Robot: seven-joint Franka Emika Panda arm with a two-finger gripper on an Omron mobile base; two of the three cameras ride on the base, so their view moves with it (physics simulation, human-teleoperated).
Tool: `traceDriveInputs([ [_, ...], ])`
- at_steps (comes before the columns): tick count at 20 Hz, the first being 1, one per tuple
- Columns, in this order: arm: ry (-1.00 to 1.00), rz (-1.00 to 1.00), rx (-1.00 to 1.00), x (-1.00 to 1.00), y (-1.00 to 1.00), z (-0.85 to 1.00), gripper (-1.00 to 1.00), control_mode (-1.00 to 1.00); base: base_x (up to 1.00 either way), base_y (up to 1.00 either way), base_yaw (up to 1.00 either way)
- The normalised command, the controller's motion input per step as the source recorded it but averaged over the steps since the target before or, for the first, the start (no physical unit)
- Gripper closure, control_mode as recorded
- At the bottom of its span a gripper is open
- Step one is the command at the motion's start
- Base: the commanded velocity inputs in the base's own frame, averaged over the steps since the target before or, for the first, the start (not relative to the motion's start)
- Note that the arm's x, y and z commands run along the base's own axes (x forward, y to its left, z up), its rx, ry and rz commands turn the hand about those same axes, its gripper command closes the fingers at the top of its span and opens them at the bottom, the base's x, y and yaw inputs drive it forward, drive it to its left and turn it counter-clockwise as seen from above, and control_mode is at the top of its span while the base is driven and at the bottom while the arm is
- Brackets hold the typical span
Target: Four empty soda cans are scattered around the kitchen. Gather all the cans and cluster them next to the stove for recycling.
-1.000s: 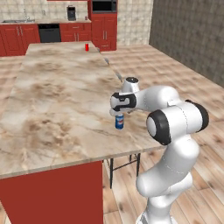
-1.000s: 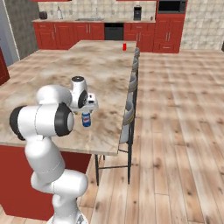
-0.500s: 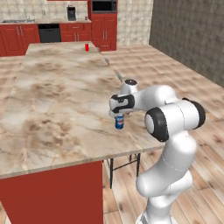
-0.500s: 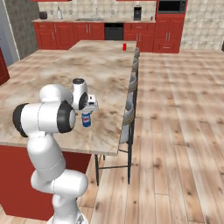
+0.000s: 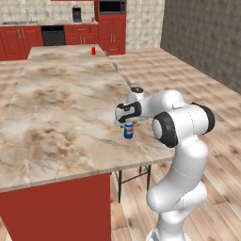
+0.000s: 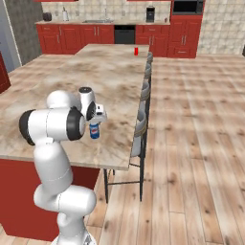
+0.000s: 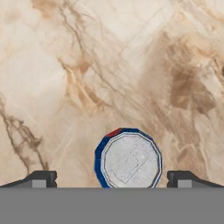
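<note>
A blue soda can [image 5: 128, 131] [image 6: 94, 130] stands upright near the front right edge of the marble island. My gripper [image 5: 126, 121] [image 6: 97, 121] hangs directly over it, open. In the hand view the can's silvery top [image 7: 129, 160] sits between the two wide-apart fingertips [image 7: 42, 178], untouched, and my gripper [image 7: 111, 179] points straight down at it. A bright red can [image 5: 93, 50] [image 6: 136, 51] stands at the far end of the island. The stove is out of view.
The marble island [image 5: 56, 103] [image 6: 57, 91] stretches ahead. Stools [image 6: 142, 119] line its right side. Red cabinets [image 5: 23, 37] [image 6: 72, 38], a black dishwasher panel [image 5: 52, 35] [image 6: 125, 34] and a microwave [image 5: 112, 6] [image 6: 186, 6] stand along the back wall. Wood floor [image 6: 201, 143] lies to the right.
The gripper has dropped a little toward the blue can and stays open. The can has not moved.
</note>
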Motion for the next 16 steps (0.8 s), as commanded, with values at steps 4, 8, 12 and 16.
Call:
traceDriveInputs([
  [4,0.0,-0.01,0.0,0.13,0.0,-0.17,-1.0,-1.0,0.0,0.0,0.0],
  [8,-0.01,-0.01,0.0,0.23,0.0,-0.13,-1.0,-1.0,0.0,0.0,0.0],
  [12,0.0,-0.01,0.0,0.17,0.0,-0.09,-1.0,-1.0,0.0,0.0,0.0],
  [16,0.0,0.0,0.0,0.1,0.0,-0.06,-1.0,-1.0,0.0,0.0,0.0],
])
